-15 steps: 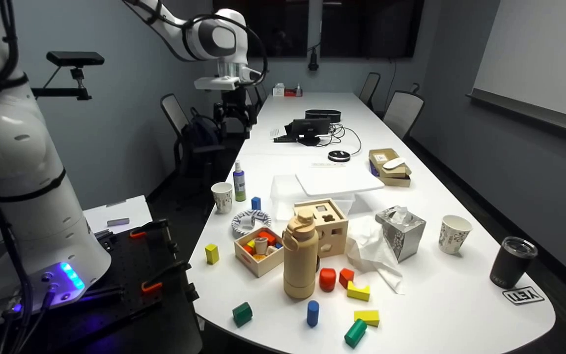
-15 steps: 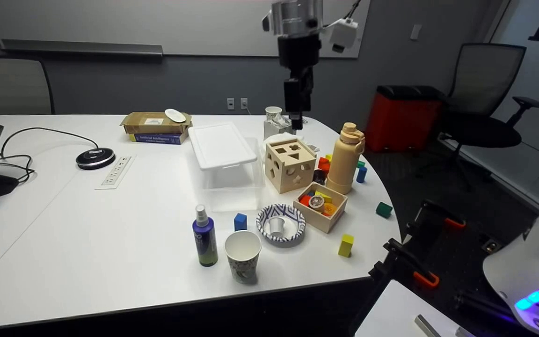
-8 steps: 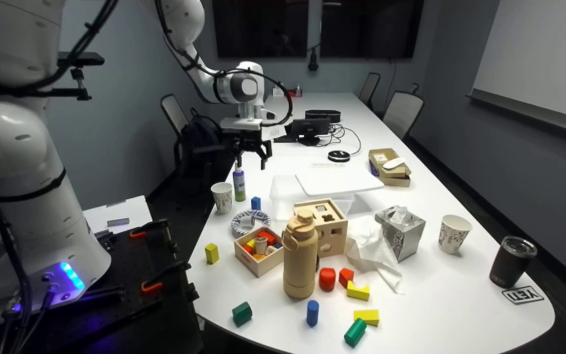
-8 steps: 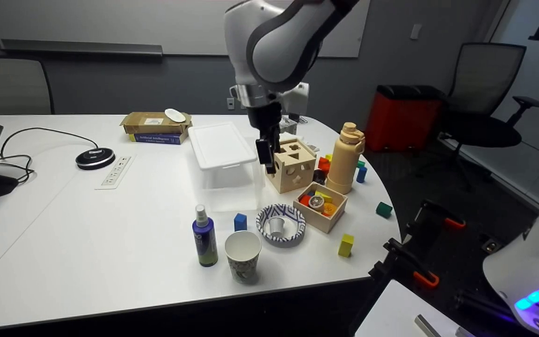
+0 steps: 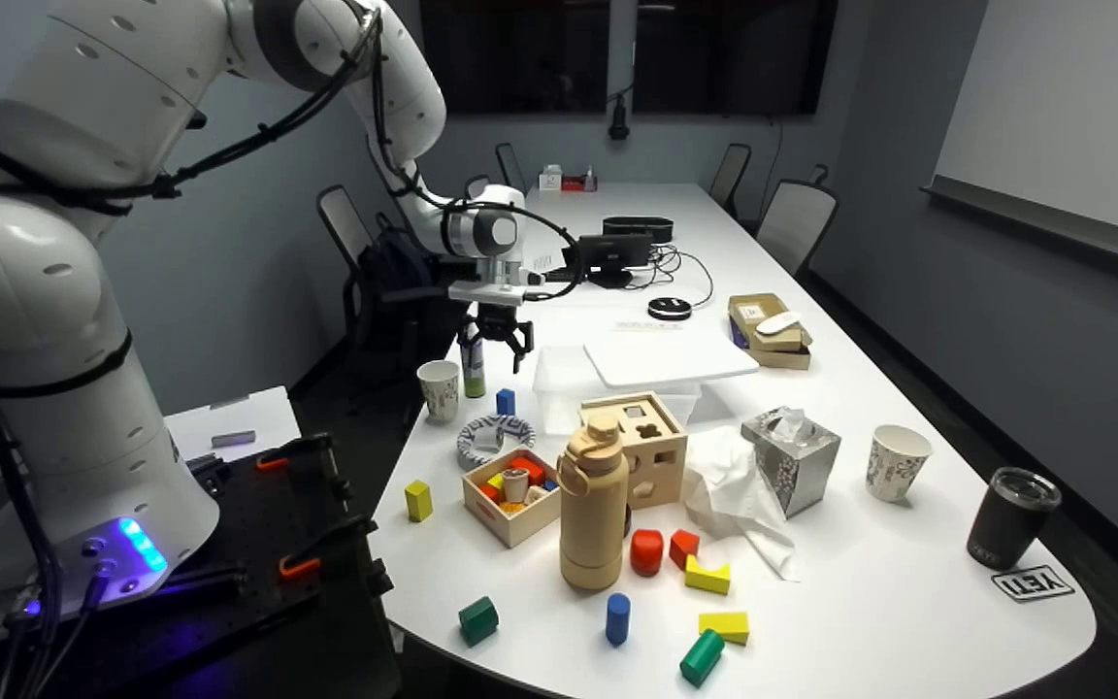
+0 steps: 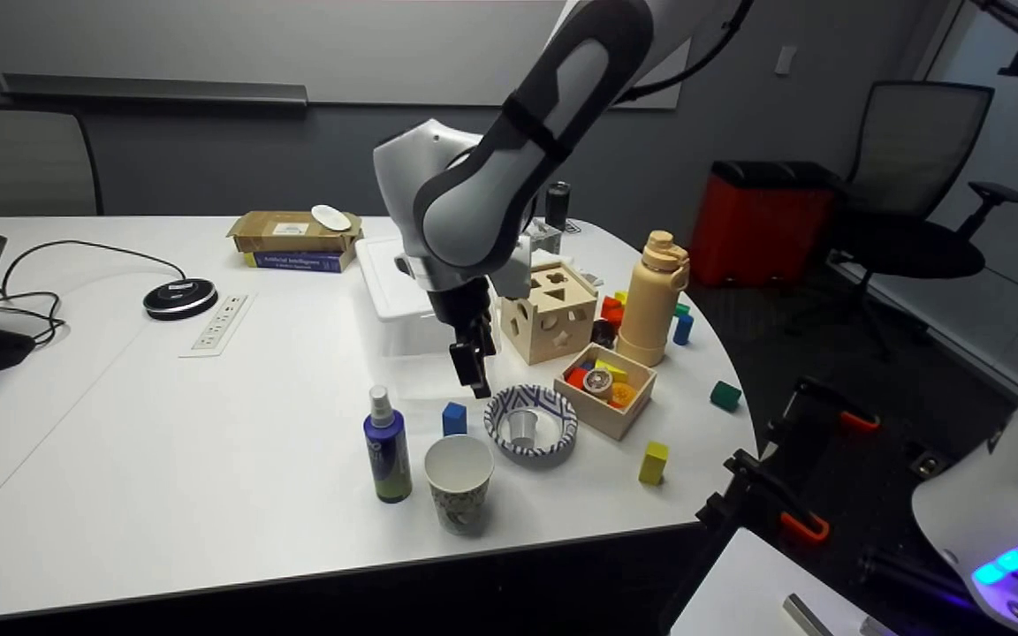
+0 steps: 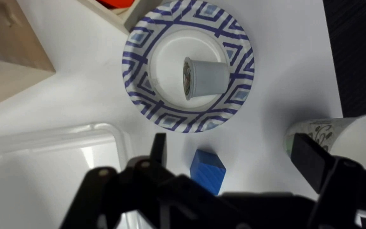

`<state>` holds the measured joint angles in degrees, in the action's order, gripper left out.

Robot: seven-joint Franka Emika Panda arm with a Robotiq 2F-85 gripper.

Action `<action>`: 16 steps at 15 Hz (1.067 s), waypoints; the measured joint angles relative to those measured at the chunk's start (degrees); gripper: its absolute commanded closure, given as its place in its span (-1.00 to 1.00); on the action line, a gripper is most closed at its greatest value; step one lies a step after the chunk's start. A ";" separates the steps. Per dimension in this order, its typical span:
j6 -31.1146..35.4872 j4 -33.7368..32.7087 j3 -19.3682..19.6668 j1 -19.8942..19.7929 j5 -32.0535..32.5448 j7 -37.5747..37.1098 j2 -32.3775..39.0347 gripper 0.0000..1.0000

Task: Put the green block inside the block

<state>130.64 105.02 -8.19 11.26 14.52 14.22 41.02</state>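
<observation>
A dark green block lies near the table edge, also visible in an exterior view. A green cylinder block lies beside a yellow block. The wooden shape-sorter box with cut-out holes stands behind the tan bottle; it shows in an exterior view and partly in the wrist view. My gripper is open and empty, fingers pointing down above a blue block. The blue block stands on the table between the fingers, nearer the left one, in the wrist view. No green block shows in the wrist view.
A patterned bowl with a small pod, a paper cup and a spray bottle stand close around the blue block. A clear plastic bin, a wooden tray of blocks and the tan bottle are nearby.
The arm has come down and swung over the table; my gripper moved from high up to just above the blue block. The table objects have not moved.
</observation>
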 measured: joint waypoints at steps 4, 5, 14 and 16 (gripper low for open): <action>1.56 -3.13 0.58 1.60 1.42 -0.10 4.85 -1.00; 1.78 -3.73 0.68 1.82 1.75 -0.15 5.89 -1.00; 3.07 -7.93 1.33 4.05 2.55 -1.17 12.22 -1.00; 4.08 -8.59 1.57 4.66 2.56 -2.19 12.89 -1.00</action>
<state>134.72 96.43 -6.62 15.92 17.08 12.03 53.92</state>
